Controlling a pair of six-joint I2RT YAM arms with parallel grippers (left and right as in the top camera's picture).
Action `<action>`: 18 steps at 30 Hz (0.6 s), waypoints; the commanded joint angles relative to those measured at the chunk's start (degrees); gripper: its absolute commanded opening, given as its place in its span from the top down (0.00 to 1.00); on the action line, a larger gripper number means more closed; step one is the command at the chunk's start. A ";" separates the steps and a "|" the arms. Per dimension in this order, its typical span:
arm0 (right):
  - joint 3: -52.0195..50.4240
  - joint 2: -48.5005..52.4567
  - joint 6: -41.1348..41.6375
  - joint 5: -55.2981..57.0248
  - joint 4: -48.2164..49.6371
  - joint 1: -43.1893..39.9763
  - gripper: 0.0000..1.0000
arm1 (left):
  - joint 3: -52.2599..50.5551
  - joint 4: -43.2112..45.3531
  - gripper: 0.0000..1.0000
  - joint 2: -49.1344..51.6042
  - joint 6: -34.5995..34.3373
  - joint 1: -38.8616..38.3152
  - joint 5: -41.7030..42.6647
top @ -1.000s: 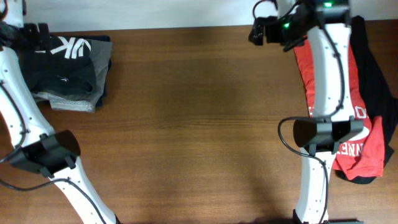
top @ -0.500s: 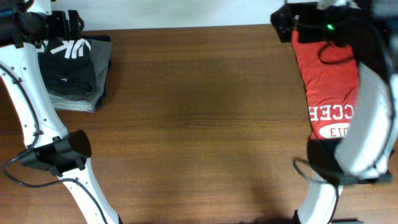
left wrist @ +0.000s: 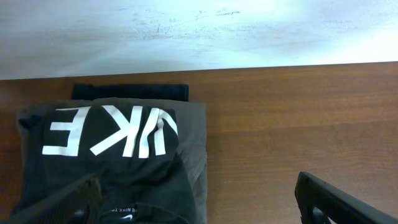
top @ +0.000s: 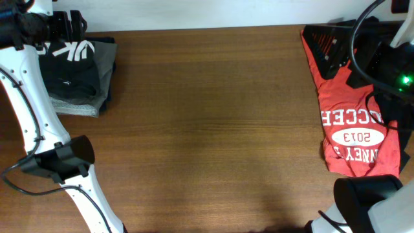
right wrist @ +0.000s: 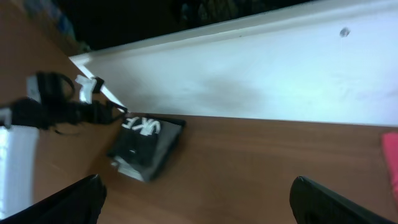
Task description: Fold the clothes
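Observation:
A folded black T-shirt with big white letters (top: 72,59) lies on top of a stack at the table's far left corner. It also shows in the left wrist view (left wrist: 112,132). My left gripper (top: 68,22) hovers over its far edge, open and empty (left wrist: 199,211). A red T-shirt with white print (top: 352,126) lies spread flat at the right. My right gripper (top: 336,48) is raised high above the red shirt's top, open and empty (right wrist: 199,202). The right wrist view shows the stack far off (right wrist: 146,146). A second black shirt lies partly under the red shirt.
A folded grey garment (top: 81,103) lies under the black shirt. A white wall (left wrist: 199,31) runs along the table's far edge. Bare brown tabletop (top: 207,123) lies between the stack and the red shirt. The arm bases stand at the near edge.
My right arm has risen and swung right, over the red shirt, which now lies flat with its print showing. My left gripper shifted slightly right over the stack.

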 commanded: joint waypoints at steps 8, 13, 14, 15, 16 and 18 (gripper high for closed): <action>-3.28 1.03 -20.39 17.29 3.54 1.33 0.01 | 0.39 0.15 0.01 -0.13 -0.50 0.09 0.68; -14.40 -5.75 -20.37 19.85 14.91 2.34 0.01 | 0.39 0.15 0.01 -0.13 -0.50 0.09 0.68; -16.72 -6.99 -20.37 19.82 16.17 2.34 0.01 | 0.39 0.15 0.01 -0.13 -0.50 0.09 0.68; -20.59 -9.03 -20.39 19.85 18.16 2.27 0.01 | 0.39 0.15 0.01 -0.13 -0.50 0.09 0.68; -24.90 -11.15 -20.44 20.00 20.35 2.27 0.01 | 0.39 0.15 0.01 -0.13 -0.50 0.09 0.68; -33.51 -15.47 -21.59 20.06 25.40 2.27 0.01 | 0.39 0.15 0.01 -0.13 -0.50 0.09 0.68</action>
